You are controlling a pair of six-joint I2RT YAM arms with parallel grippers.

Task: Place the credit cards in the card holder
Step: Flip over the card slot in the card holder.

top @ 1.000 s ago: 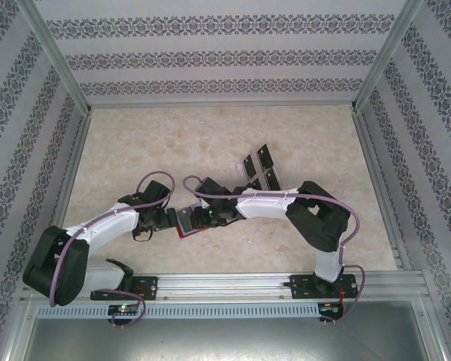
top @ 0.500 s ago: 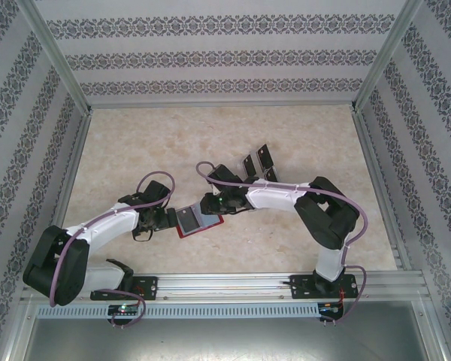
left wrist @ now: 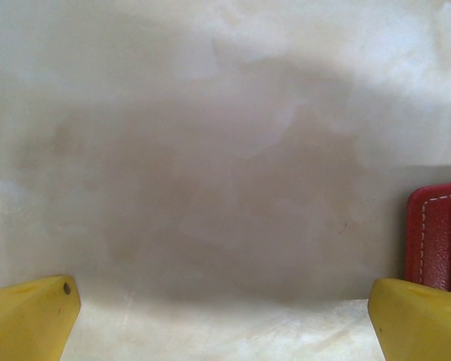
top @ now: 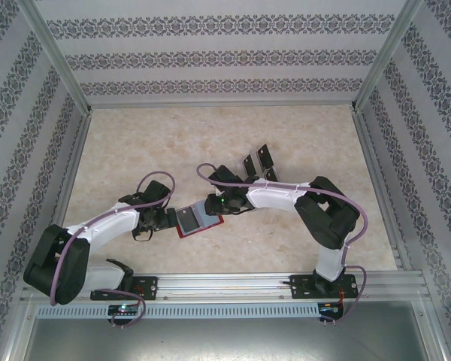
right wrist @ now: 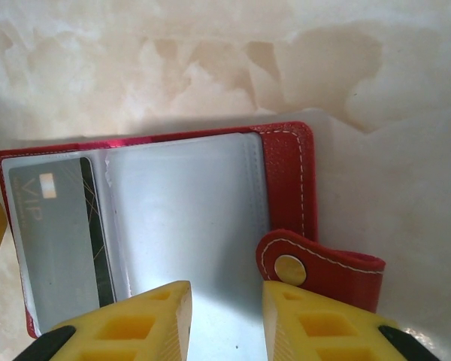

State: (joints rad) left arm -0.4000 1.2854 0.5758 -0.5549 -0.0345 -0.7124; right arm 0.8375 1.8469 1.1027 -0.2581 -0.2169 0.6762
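Since a second ago our right arm has drawn back up and to the right, uncovering the card holder [top: 198, 222] that lay under its wrist; over the last half second we see almost no change, and our left arm has stayed put. The card holder lies open and flat on the worktop [top: 135, 143], near the middle of the near side, between our two pincers. In the right wrist view a credit card [right wrist: 56, 241] marked VIP sits inside the left of its clear pockets [right wrist: 184, 218], and the snap tab [right wrist: 323, 267] lies at its right side. Loose credit cards [top: 264, 156] lie fanned beyond the right forearm, apart from the holder.

Our right pincer [right wrist: 227, 323] hovers over the pockets, its fingers a narrow gap apart with nothing between them. Our left pincer [left wrist: 225, 323] stands spread wide over bare worktop, the holder's red corner just beside its right finger.

Each arm bends its elbow outward and runs its forearm inward towards the holder. Bare worktop stretches beyond and to the left, up to the patterned walls [top: 210, 56]
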